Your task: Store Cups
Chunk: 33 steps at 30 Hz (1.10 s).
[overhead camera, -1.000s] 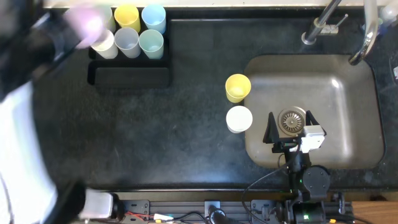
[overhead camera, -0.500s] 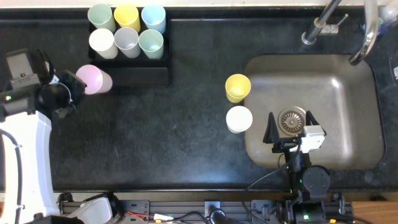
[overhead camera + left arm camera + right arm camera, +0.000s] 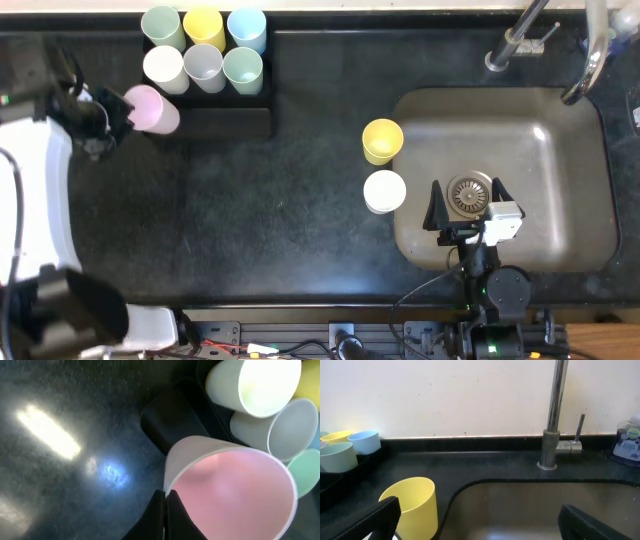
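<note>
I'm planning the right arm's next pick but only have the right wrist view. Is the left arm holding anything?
Observer: Yes, the left gripper is shut on a pink cup, by the rack at its front left corner.
Operator: Room in the rack?
Observer: Six cups fill its two back rows; the front row is empty.
Operator: Anything besides the yellow cup to fetch?
Observer: A white cup stands beside it, on the counter by the sink.

Dark speckled worktop (image 3: 300, 200), steel sink (image 3: 560, 200) (round drain (image 3: 468, 192)), faucet (image 3: 555, 410), pale wall (image 3: 445, 395); possibly soap bottle (image 3: 627, 440).
</note>
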Each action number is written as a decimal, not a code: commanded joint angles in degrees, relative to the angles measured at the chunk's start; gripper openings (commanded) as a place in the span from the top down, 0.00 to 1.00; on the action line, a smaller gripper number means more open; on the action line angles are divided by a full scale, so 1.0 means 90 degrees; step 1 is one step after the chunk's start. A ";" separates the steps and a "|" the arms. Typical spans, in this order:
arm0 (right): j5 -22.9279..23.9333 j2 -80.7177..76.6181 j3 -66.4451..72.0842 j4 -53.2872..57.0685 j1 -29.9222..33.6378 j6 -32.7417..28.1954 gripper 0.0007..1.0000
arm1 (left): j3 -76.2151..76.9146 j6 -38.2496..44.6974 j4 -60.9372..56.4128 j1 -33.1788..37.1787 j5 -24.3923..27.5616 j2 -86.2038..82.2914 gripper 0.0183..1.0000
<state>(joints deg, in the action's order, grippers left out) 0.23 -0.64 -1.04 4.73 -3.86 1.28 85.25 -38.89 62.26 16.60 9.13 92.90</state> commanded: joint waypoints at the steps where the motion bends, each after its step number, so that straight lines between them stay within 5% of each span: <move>1: -0.0024 0.0049 0.0085 -0.0034 -0.0034 -0.0022 0.00 | 0.0901 -0.0022 0.0165 0.0032 -0.0211 0.0440 0.98; 33: -0.0024 0.0049 0.0085 -0.0034 -0.0034 -0.0022 0.00 | 0.0935 -0.0789 -0.0148 -0.0508 -0.0957 0.1416 0.98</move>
<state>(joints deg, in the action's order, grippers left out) 0.23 -0.64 -1.04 4.75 -3.86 1.26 92.36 -44.53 60.99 12.40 2.17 105.30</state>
